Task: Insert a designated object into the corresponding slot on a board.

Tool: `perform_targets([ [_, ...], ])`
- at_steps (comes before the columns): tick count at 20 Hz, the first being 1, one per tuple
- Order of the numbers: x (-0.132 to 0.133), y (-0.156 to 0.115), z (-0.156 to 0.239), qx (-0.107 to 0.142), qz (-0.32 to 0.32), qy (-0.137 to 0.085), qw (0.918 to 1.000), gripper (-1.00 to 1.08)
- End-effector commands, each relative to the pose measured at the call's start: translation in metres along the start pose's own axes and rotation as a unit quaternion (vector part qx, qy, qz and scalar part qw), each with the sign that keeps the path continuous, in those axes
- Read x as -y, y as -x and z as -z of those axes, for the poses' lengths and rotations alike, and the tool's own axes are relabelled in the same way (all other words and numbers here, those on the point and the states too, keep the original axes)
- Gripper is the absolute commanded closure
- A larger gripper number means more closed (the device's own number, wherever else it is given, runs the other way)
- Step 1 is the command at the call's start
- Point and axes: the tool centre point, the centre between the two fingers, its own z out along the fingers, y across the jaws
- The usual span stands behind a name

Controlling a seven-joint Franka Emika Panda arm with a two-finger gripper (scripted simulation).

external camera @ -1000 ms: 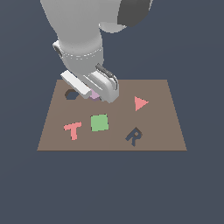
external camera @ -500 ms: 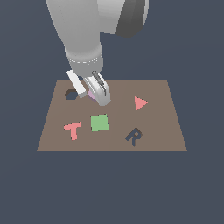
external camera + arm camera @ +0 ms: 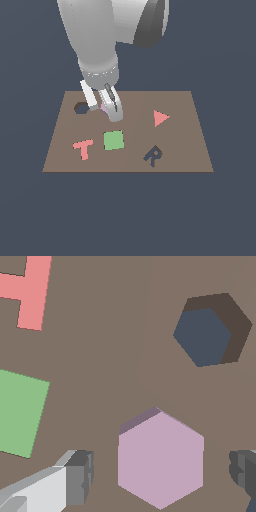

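The claw is spread wide and grips nothing: in the wrist view its two fingers stand on either side of the lilac hexagonal block, each with a clear gap to the block's faces. The block lies flat on the brown board, right between the fingers, so the claw looks lined up for a grasp that has not yet been made. In the exterior view the block is almost hidden behind the fingers, only a sliver of pink showing.

The hexagonal slot is empty and sits near the claw, just beyond the block, on the exterior view's left of the fingers. The green square and the salmon T lie a little farther off.

By my reading, only the approach is done. Closing on the block, lifting it, carrying it over the slot, matching the hexagon's corners and lowering it in are all left.
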Motion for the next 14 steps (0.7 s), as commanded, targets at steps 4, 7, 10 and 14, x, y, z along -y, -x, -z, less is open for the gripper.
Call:
perform_targets([
  [4,0.000,0.000,-0.002,0.000,-0.002,0.000,1.0000,-0.92],
  [7,0.000,0.000,-0.009,0.000,-0.003,0.000,1.0000,-0.92],
  [10,0.000,0.001,-0.018,0.000,-0.004,0.000,1.0000,-0.92],
  [14,0.000,0.001,-0.021,0.000,-0.004,0.000,1.0000,1.08],
])
